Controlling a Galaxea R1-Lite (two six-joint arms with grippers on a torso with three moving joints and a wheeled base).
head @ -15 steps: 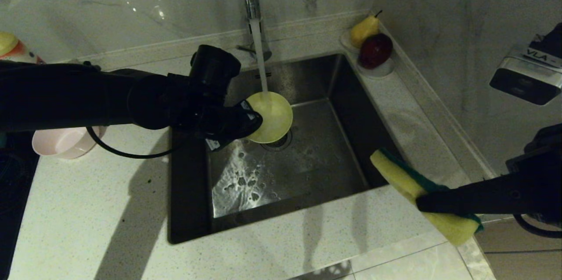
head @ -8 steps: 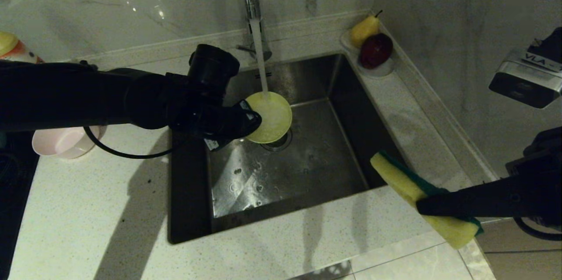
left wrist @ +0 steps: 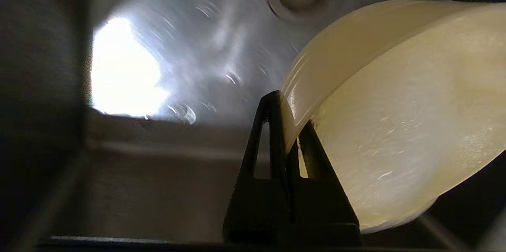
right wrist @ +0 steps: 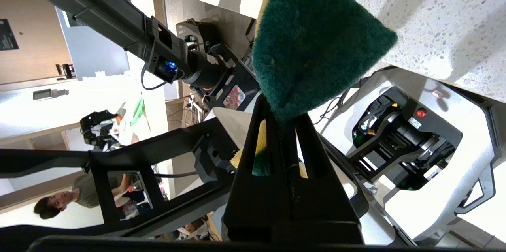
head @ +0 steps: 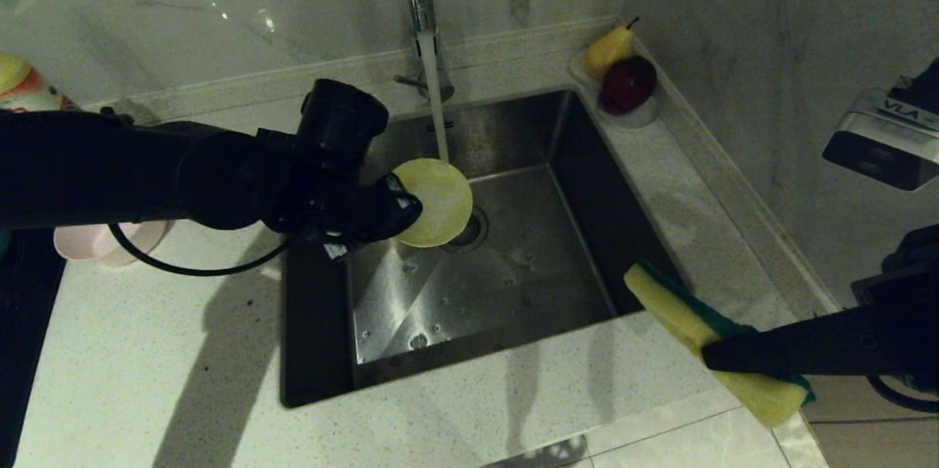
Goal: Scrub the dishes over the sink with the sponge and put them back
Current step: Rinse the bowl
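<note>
At 9 o'clock we see the pink bowl point(head: 95, 242) on the counter point(head: 147, 351). Our left gripper point(head: 408, 205) clamps the yellow bowl point(head: 434, 201) by its rim over the sink point(head: 513, 277), beside the water stream point(head: 436, 101). At 4 o'clock, our right gripper point(head: 710, 355) pinches the sponge point(head: 682, 314) over the counter edge.

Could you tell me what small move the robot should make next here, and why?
Probably bring the left end effector, shut on the yellow bowl, a little further left, away from the water stream. The left end effector pinches that bowl's rim above the drain, beside the running water, while the sponge hangs apart over the counter's front edge, so no scrubbing can start yet.
</note>
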